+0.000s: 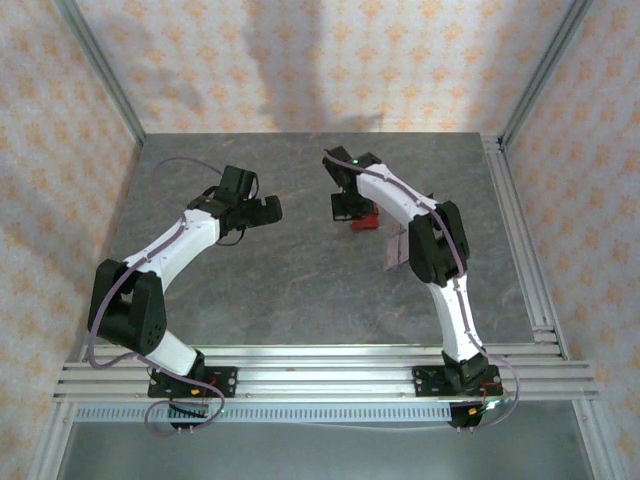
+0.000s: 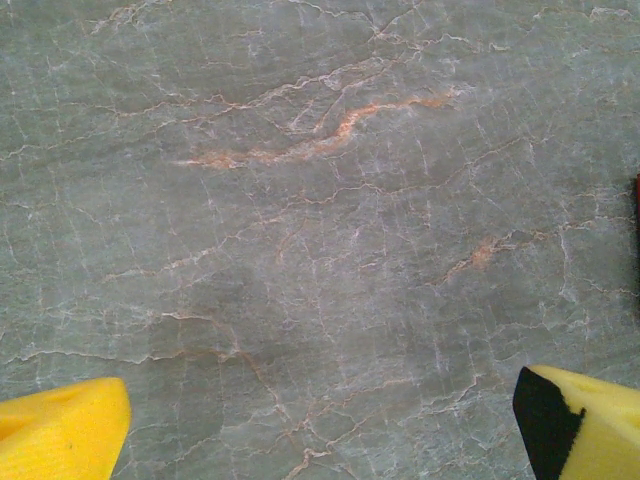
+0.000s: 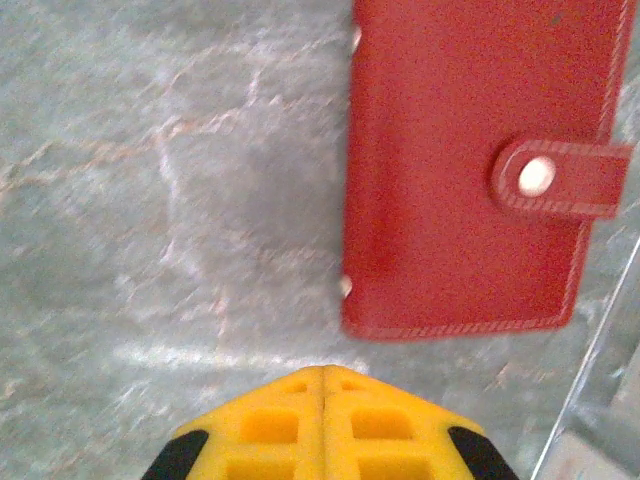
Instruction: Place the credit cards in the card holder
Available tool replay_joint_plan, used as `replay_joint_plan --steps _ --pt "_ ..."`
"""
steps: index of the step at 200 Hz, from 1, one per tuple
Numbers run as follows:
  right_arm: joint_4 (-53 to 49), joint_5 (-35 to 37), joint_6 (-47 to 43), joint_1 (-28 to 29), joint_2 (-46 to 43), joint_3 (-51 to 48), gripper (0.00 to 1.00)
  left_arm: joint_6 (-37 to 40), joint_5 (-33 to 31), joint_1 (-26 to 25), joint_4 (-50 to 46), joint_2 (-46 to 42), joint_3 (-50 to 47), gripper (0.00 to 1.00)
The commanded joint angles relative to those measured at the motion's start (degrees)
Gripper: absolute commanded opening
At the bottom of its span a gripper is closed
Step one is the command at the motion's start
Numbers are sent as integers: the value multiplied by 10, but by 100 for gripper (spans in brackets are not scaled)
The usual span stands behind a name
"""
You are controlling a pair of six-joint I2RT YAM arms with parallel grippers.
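The left arm point(image 1: 170, 245) and right arm point(image 1: 448, 300) share white link shells joined by bulky black joint housings. A thin lilac cable point(image 1: 178, 160) trails along each arm. Black base plates point(image 1: 195, 383) anchor both. A small green light point(image 1: 352, 160) glows on the right arm. The left end effector point(image 2: 320, 425) has yellow fingers point(image 2: 60, 430), one with a black pad. The right end effector point(image 3: 322, 420) is yellow, with square recesses and black corners.

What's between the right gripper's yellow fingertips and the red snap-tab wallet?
Just bare grey marbled table between right gripper and red wallet, in the right wrist view.
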Motion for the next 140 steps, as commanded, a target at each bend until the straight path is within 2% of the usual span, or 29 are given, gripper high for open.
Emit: replay_joint_plan --steps 1,5,17,28,56,88,117,140 --pt "62 -1 40 13 -45 -50 0 -13 0 4 0 -17 -8 100" --pt "66 7 45 13 -47 -53 1 -15 1 4 0 -18 -10 100" --pt "65 37 48 10 -42 -45 26 -17 4 5 2 -20 -14 100" --pt "51 54 46 3 -27 -18 39 -17 4 5 1 -23 -18 100" --pt "8 79 41 -27 26 68 64 -14 2 5 0 -30 -25 100" --pt "-37 75 38 -59 92 165 77 -10 2 4 -1 -31 -27 100" --pt "-64 44 36 -79 145 225 88 -5 3 4 -3 -27 -23 100" --pt "-71 25 35 -85 169 240 90 -1 3 5 -5 -24 -19 100"
